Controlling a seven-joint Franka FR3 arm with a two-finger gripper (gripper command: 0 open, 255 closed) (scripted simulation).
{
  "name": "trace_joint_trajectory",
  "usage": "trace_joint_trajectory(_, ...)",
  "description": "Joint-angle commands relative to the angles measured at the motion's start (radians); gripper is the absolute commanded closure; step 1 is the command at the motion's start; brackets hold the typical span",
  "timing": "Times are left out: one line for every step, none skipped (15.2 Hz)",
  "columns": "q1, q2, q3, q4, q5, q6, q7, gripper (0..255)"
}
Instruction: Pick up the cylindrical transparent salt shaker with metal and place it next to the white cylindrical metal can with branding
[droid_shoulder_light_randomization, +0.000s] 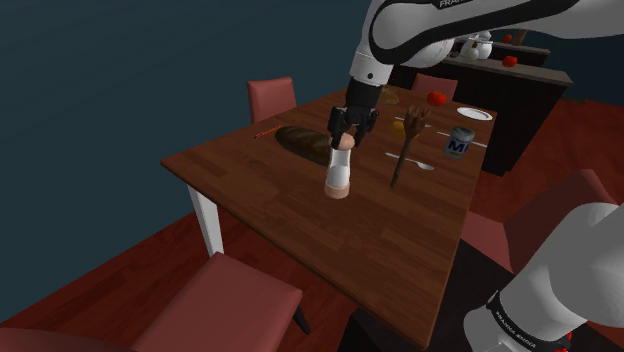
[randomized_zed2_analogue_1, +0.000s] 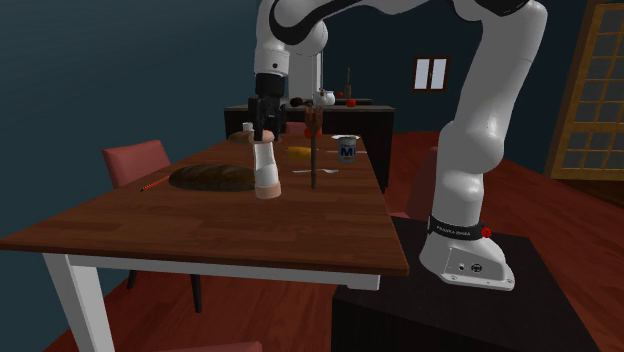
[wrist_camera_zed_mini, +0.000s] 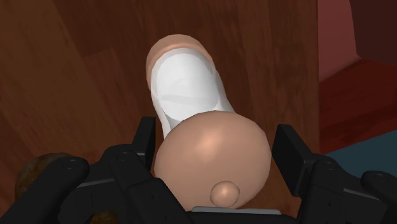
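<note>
Salt shaker, cap clasped and partly hidden by tool

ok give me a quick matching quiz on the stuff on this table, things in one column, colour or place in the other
Things:
1. salt shaker
2. can
3. loaf
4. pencil

Descriptions:
a. thin and red
b. dark brown, lying flat
c. white with a blue letter M
d. directly under the gripper, cap between its fingers

Pairs: 1-d, 2-c, 3-b, 4-a
</note>
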Motion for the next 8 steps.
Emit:
trace_joint_trajectory(-0.001,-0.005,-0.001,0.023,-0.002,-0.028,0.004,255)
trace_joint_trajectory(-0.001,-0.007,-0.001,0.034,-0.003,-0.041,0.006,255)
trace_joint_trajectory(-0.001,-0.010,-0.002,0.045,-0.004,-0.054,0.008,255)
trace_joint_trajectory(-0.002,-0.011,-0.002,0.057,-0.005,-0.068,0.010,255)
trace_joint_trajectory(-0.002,-0.013,-0.002,0.068,-0.006,-0.081,0.012,255)
trace_joint_trajectory(-0.002,-0.015,-0.003,0.080,-0.007,-0.094,0.014,255)
trace_joint_trajectory(-0.002,-0.016,-0.003,0.092,-0.007,-0.108,0.016,255)
trace_joint_trajectory(-0.002,-0.017,-0.003,0.105,-0.008,-0.121,0.018,255)
